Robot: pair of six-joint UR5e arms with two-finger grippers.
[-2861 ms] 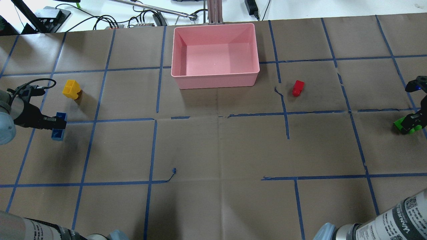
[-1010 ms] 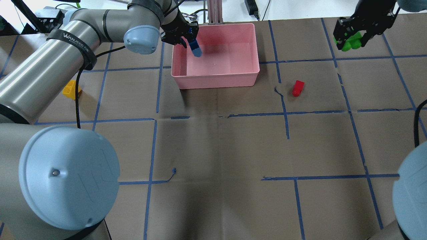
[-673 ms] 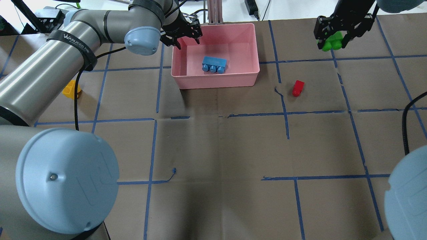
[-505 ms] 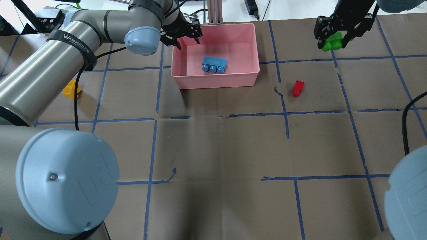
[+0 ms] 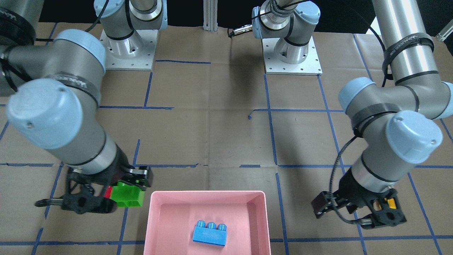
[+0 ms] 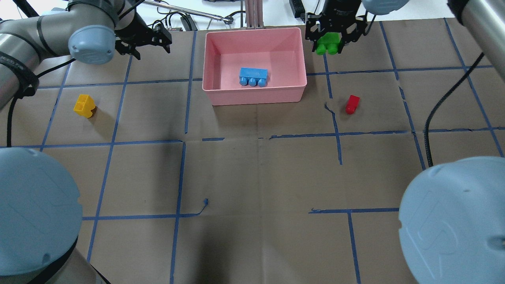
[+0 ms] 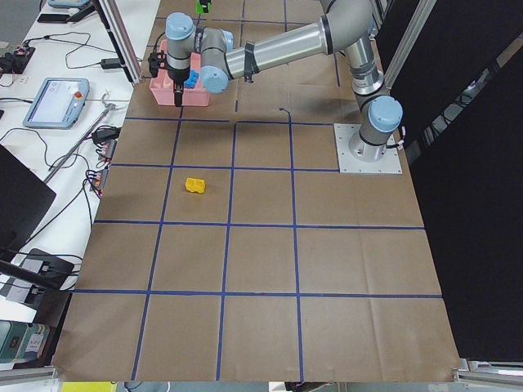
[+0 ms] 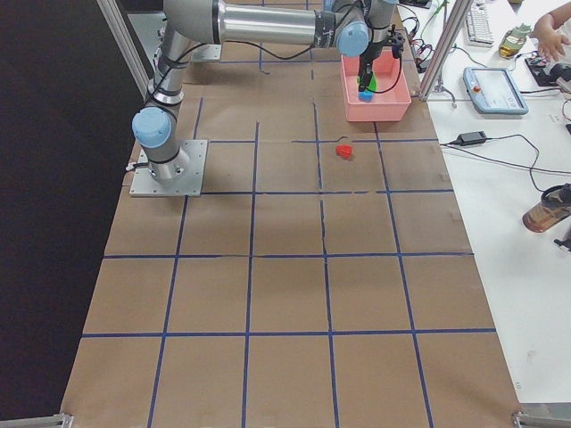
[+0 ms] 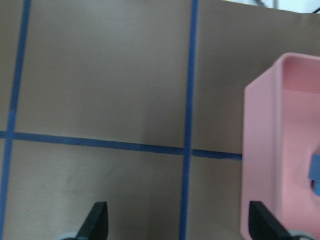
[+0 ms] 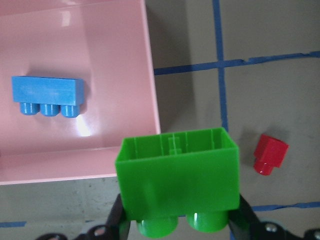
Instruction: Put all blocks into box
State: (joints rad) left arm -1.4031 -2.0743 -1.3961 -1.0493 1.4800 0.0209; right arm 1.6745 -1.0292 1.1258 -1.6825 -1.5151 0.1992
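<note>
right pincer (image 6: 330, 39) clamped on green block (image 10: 178, 175), just outside box (image 6: 254, 100) far right corner. left pincer (image 6: 149, 46) spread apart, empty, left of box. blue block (image 6: 253, 76) inside box. yellow block (image 6: 84, 105) and red block (image 6: 352, 104) on worktop (image 6: 256, 177).

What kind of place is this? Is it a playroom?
Probably a robot lab, not a playroom: a left arm and a right arm are bolted to a table gridded with blue tape, with a control tablet and cables alongside.

Left gripper (image 6: 151, 49): fingers spread, empty, hanging off the box's (image 6: 255, 94) left side. Right gripper (image 6: 330, 45): clamped on green brick (image 10: 179, 180), beside the box's far right corner.
</note>
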